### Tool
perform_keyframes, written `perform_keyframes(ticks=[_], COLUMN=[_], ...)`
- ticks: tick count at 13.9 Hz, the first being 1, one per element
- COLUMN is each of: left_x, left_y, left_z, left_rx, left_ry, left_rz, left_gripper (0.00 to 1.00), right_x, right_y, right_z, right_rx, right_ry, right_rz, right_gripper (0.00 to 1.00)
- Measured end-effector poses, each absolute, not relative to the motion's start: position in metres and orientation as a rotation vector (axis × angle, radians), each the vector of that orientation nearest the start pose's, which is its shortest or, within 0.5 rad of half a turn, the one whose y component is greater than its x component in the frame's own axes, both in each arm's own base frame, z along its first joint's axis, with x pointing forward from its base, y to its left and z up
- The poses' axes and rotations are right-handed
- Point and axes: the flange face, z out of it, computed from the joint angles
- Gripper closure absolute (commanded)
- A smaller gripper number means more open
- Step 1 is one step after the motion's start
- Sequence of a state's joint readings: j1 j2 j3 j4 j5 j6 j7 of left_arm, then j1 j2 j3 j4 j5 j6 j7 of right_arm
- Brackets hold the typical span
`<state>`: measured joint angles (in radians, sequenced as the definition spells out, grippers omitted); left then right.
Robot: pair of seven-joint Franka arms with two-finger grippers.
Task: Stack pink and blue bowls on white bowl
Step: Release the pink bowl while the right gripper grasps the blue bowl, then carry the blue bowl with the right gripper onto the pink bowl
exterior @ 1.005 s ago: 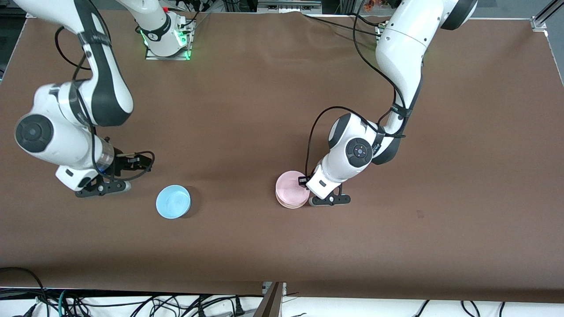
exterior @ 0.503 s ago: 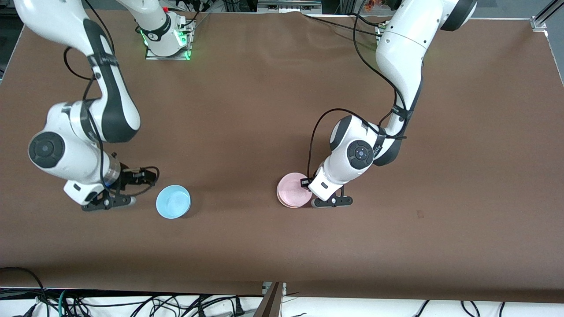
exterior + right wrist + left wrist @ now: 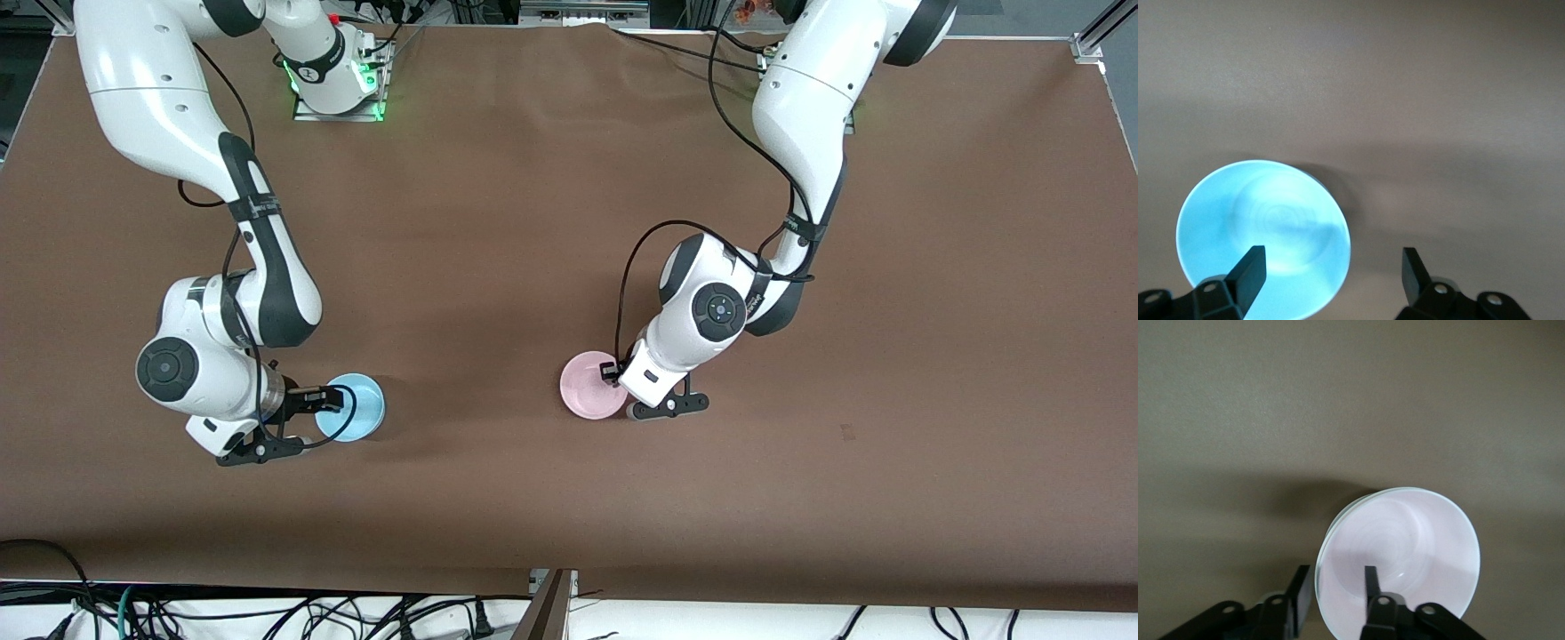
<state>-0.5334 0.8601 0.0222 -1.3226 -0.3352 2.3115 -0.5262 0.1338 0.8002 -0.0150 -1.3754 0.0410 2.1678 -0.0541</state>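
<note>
1. The brown bench (image 3: 551, 222) is carrying two bowl sites, well apart.
2. The left gripper (image 3: 1335, 590), jaws narrowly parted, is straddling the pink bowl's (image 3: 589, 397) rim; a white bowl (image 3: 1327, 540) edge is seemingly showing underneath.
3. The right gripper (image 3: 1328, 270), jaws spread wide and empty, is hanging over the blue bowl's (image 3: 356, 407) edge, well placed to close on the rim.
4. No writing is showing.

The front camera looks down from high across the table (image 3: 551, 498); each wrist camera looks close down, sharing one bowl with it.
</note>
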Motion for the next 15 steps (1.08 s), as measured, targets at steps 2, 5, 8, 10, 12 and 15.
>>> perform_keyframes(ticks=[2,5,8,10,12,15], left_x=[0.663,0.687,0.701,0.701,0.688,0.655], left_y=[-0.366,-0.292,-0.186,-0.111,-0.045,0.026], left_z=[0.253,0.317,0.389,0.433,0.480,0.543], left_rx=[-3.373,-3.290,-3.242,-3.176,-3.153,-3.178], left_ry=[-0.391,-0.501,-0.581,-0.643,-0.690,-0.528], left_rz=[0.047,0.092,0.142,0.118,0.120,0.093], left_gripper=[0.00,0.00,0.00,0.00,0.00,0.00], right_x=[0.728,0.727,0.727,0.729,0.730,0.726], right_y=[0.090,0.090,0.089,0.095,0.108,0.153], right_z=[0.224,0.210,0.209,0.215,0.223,0.240], right_rx=[-3.094,-3.089,-3.088,-3.074,-3.034,-2.989], right_ry=[-0.215,-0.204,-0.203,-0.200,-0.181,-0.120], right_rz=[0.023,0.043,0.045,0.033,0.028,0.059], right_gripper=[0.54,0.83,1.00,1.00,1.00,1.00])
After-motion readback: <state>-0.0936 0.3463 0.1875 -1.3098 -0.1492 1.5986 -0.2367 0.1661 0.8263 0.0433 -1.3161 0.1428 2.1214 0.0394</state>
